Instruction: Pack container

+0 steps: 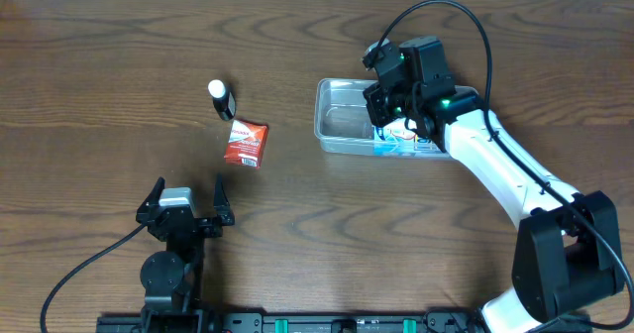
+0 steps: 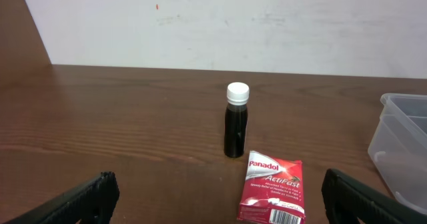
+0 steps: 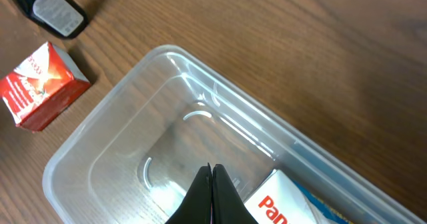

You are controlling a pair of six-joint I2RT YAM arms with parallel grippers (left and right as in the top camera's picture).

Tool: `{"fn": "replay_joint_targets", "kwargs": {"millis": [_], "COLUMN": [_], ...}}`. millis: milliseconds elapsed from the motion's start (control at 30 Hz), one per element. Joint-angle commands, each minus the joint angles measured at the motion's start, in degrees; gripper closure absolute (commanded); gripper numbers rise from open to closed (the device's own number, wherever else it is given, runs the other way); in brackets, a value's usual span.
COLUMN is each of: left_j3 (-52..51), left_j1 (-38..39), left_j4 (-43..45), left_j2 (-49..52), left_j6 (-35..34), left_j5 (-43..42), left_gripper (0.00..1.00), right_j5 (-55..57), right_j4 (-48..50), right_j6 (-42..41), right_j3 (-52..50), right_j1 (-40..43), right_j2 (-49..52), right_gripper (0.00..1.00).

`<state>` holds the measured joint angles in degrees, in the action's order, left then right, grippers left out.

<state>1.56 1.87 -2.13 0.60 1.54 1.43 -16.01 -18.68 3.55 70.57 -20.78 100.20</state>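
The clear plastic container (image 1: 337, 125) sits on the table right of centre; it also shows in the right wrist view (image 3: 127, 131) and at the right edge of the left wrist view (image 2: 400, 144). A white and blue Panadol box (image 1: 401, 140) lies in its right end (image 3: 280, 201). My right gripper (image 1: 388, 110) hovers over the container, fingers shut and empty (image 3: 211, 171). A red Panadol ActiFast packet (image 1: 245, 142) lies left of the container (image 2: 273, 187) (image 3: 43, 84). A small dark bottle with a white cap (image 1: 222, 98) stands behind it (image 2: 236, 121). My left gripper (image 1: 185, 202) is open and empty near the front edge (image 2: 213, 207).
The table is dark wood (image 1: 119, 65). A white wall (image 2: 233, 24) rises behind its far edge. The right arm's white link (image 1: 505, 174) and cable (image 1: 466, 26) stretch over the right side.
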Motion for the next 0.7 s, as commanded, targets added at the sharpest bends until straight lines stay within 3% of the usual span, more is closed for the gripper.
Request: {"fn": "replay_joint_targets", "kwargs": {"millis": [0,667], "left_j3": [-1.3,-1.3], "left_j1": [-0.4,-0.4], "left_j4": [-1.9,-1.9], "left_j2": [-0.4,-0.4], "left_j6": [0.3,0.3], "left_j5": [0.1,0.1], "left_gripper": [0.02,0.02], "right_j5": [0.6,8.1], "right_j4": [-0.4,-3.4], "right_j6": [0.4,2.8], "right_j3": [0.5,0.5], "right_j1": [-1.1,-2.9], "right_j2": [2.1,7.2], "right_gripper": [0.99,0.99]}}
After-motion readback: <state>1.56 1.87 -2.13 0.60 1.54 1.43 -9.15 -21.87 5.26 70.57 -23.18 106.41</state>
